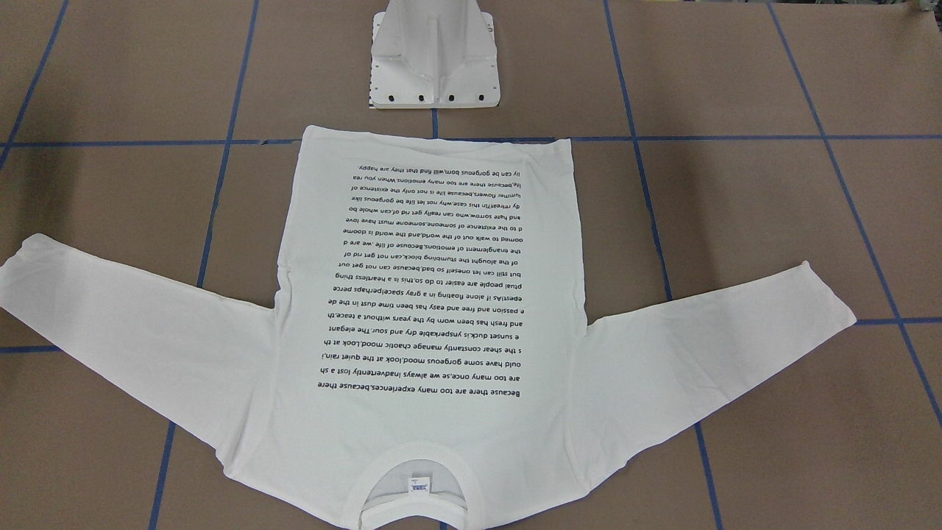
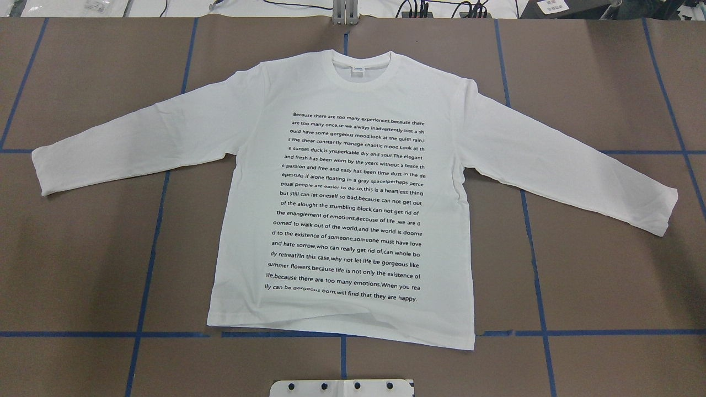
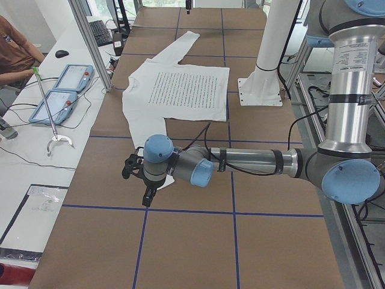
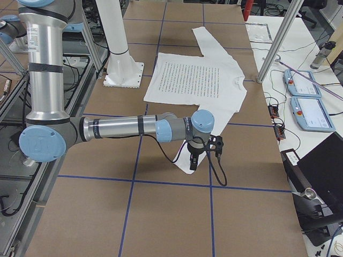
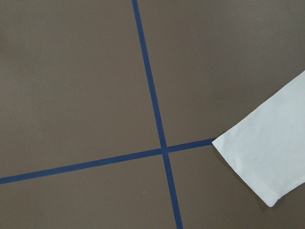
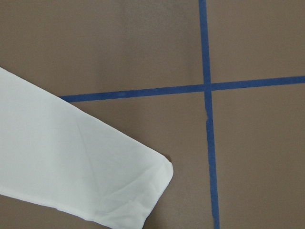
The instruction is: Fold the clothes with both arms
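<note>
Closest in the left side view, the left arm reaches out level above the table; the left gripper points down over the end of the left sleeve; I cannot tell whether its fingers are apart or closed, but it has hold of nothing; its wrist camera shows the left cuff lying flat beside crossing blue tape lines.

At mid-table the white shirt lies spread flat, black print facing up; the collar is on the far side from the robot, and the hem is near the white base; both sleeves slant outward.

Further right, the right sleeve ends in the right cuff, flat on the table; the right arm stretches out level; the right gripper hangs over that cuff, and again I cannot tell how far it is open, but it grips no cloth.
</note>
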`<state>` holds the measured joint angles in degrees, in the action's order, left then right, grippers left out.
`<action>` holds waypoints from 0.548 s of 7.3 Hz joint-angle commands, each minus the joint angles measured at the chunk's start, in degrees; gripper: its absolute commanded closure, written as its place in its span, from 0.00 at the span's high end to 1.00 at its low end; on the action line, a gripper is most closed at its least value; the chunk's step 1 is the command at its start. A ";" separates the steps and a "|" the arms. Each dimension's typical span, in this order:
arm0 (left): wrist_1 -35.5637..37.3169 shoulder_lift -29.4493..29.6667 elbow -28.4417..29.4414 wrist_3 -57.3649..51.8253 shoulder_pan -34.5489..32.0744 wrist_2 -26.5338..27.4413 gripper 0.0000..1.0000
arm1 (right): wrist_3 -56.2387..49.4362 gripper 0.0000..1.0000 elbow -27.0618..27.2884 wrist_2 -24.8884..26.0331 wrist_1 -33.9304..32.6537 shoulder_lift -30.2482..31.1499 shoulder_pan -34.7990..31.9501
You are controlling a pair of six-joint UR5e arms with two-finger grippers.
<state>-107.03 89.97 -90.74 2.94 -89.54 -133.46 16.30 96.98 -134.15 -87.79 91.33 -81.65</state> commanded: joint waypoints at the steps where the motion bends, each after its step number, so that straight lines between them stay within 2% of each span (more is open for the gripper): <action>1: 0.16 0.03 -0.49 -0.39 -0.55 -0.22 1.00 | 0.14 1.00 -0.04 1.53 1.20 0.25 0.00; 2: -0.28 -0.05 -1.27 -0.30 -0.55 0.38 1.00 | 0.05 1.00 -0.04 1.44 1.65 0.34 0.00; 4: -0.63 -0.50 -0.23 -0.13 -0.29 1.80 1.00 | 0.14 1.00 -1.09 0.74 6.99 0.78 0.17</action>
<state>-107.45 89.55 -91.21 2.64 -89.98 -132.04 16.41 96.53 -132.95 -83.99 91.90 -81.59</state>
